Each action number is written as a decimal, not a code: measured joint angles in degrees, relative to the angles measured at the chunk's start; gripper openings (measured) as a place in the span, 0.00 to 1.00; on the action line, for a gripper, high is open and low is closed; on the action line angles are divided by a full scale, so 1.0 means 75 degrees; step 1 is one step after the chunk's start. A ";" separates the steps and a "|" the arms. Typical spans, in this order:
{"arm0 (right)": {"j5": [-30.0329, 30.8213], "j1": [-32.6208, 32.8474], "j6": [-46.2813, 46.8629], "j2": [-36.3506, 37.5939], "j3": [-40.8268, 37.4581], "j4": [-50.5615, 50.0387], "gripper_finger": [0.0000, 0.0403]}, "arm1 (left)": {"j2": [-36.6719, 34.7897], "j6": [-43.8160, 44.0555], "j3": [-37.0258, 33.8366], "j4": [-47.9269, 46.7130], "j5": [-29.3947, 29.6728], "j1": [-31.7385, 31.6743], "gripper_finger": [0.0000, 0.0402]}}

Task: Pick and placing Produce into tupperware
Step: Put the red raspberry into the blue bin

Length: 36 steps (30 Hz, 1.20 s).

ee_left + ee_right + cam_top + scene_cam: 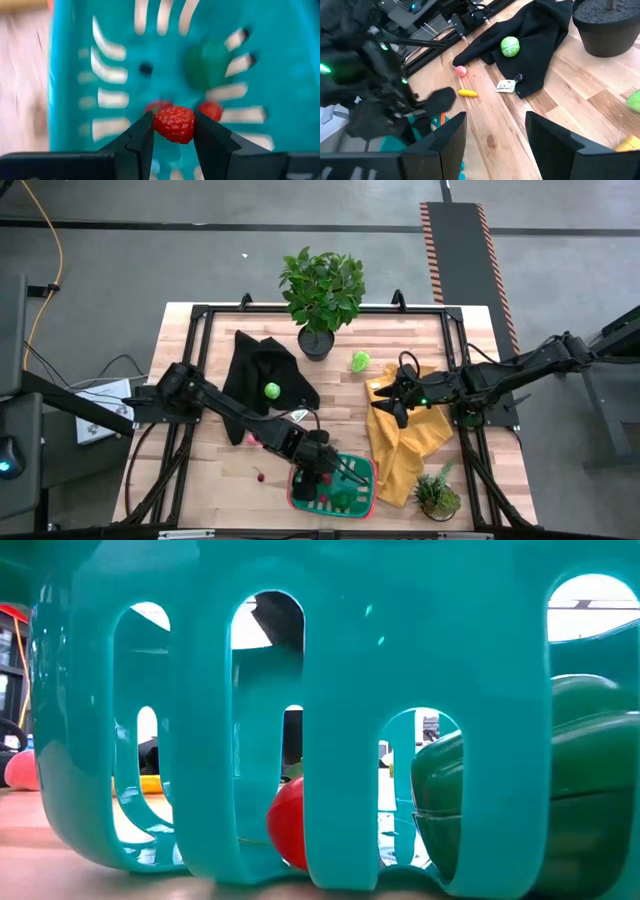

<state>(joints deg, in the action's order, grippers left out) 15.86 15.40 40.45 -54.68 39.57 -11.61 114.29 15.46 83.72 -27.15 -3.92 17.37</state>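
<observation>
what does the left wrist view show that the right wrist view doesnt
Only the left wrist view shows the left gripper shut on a red raspberry above the container, with a dark green piece and red bits inside.

Only the right wrist view shows the open right gripper, a lime-green ball on the black cloth, a pink ball, a small yellow piece and a plant pot.

Both share the wooden table.
</observation>
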 joint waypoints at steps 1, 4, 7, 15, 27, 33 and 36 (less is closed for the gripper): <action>0.0000 -0.0001 0.0000 0.0000 0.0000 0.0004 0.48 | 0.0012 -0.0002 -0.0039 -0.0141 -0.0050 0.0000 0.28; 0.0000 0.0001 0.0000 0.0000 0.0000 -0.0005 0.48 | 0.0156 -0.0017 0.0011 0.0159 -0.0195 -0.0003 0.28; 0.0000 0.0002 0.0000 0.0000 0.0000 -0.0007 0.48 | 0.0306 0.0000 -0.0014 0.0143 -0.0388 0.0000 0.28; 0.0000 0.0002 0.0002 0.0000 0.0000 -0.0001 0.48 | 0.0305 0.0003 -0.0014 0.0228 -0.0357 0.0003 0.28; 0.0000 0.0000 0.0000 0.0000 0.0000 -0.0007 0.48 | 0.0305 -0.0102 0.0202 0.0002 -0.0268 0.0004 0.28; 0.0000 0.0002 0.0000 0.0000 0.0000 -0.0019 0.48 | 0.0290 -0.0608 0.0693 -0.0386 0.0015 -0.0009 0.28; 0.0001 0.0002 0.0000 0.0000 0.0000 -0.0020 0.48 | 0.0276 -0.0696 0.0889 -0.0772 0.0012 -0.0012 0.28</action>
<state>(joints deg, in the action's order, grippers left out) 15.87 15.42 40.45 -54.68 39.57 -11.76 116.36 10.24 90.39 -32.94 -3.83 17.28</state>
